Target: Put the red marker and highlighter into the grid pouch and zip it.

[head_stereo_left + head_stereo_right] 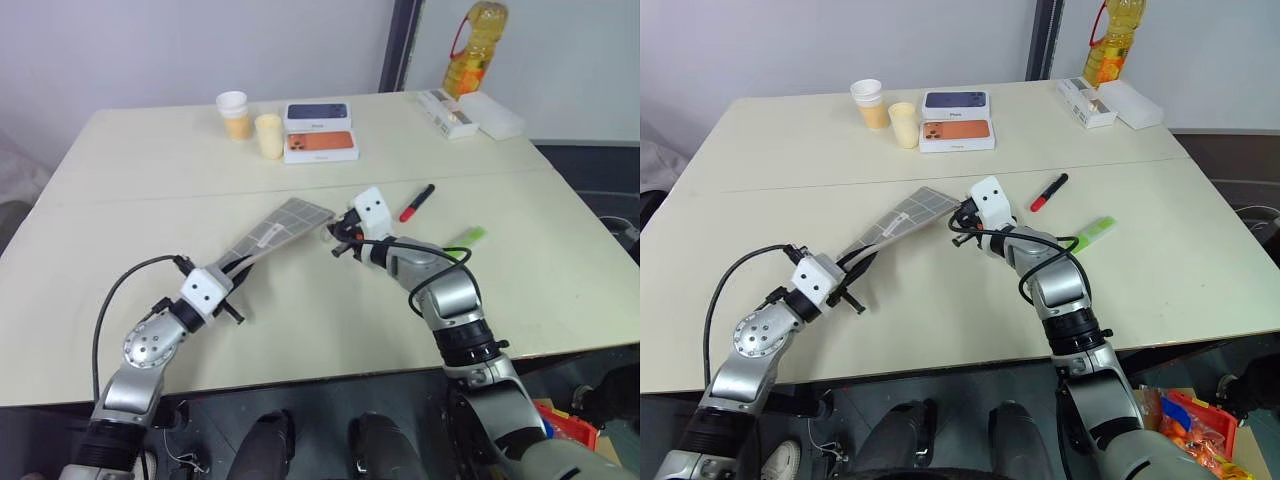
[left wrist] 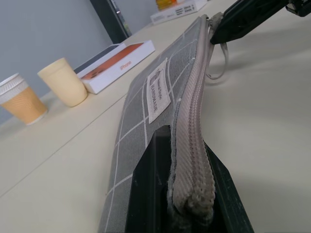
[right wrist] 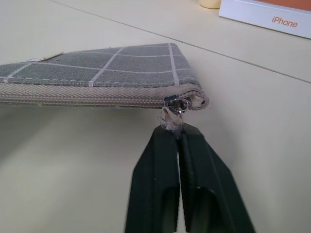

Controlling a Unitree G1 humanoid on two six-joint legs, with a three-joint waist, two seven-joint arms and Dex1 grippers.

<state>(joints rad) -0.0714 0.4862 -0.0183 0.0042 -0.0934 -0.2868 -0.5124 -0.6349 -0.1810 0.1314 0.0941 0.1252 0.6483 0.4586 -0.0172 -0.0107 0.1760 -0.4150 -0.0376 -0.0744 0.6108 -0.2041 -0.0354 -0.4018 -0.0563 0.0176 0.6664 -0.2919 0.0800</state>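
I've got the left gripper [image 2: 187, 194] clamped on the grid pouch [image 1: 280, 230] end, lifted off the table [image 1: 300, 330], right gripper [image 3: 181, 133] pinched shut on the zipper pull [image 3: 171, 118]; weak bite, could slip when pulled, tab's tiny.

Silver arms, white wrist blocks, black cables, 2-fingered black tools.

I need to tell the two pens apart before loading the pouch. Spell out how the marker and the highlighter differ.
The marker is red with a black end; the highlighter is bright green. The marker is slimmer and looks longer; the highlighter is stubbier. The marker lies farther from the robot; the highlighter sits nearer and more to its right. Both rest loose on the table, outside the pouch, with no end effector touching them.
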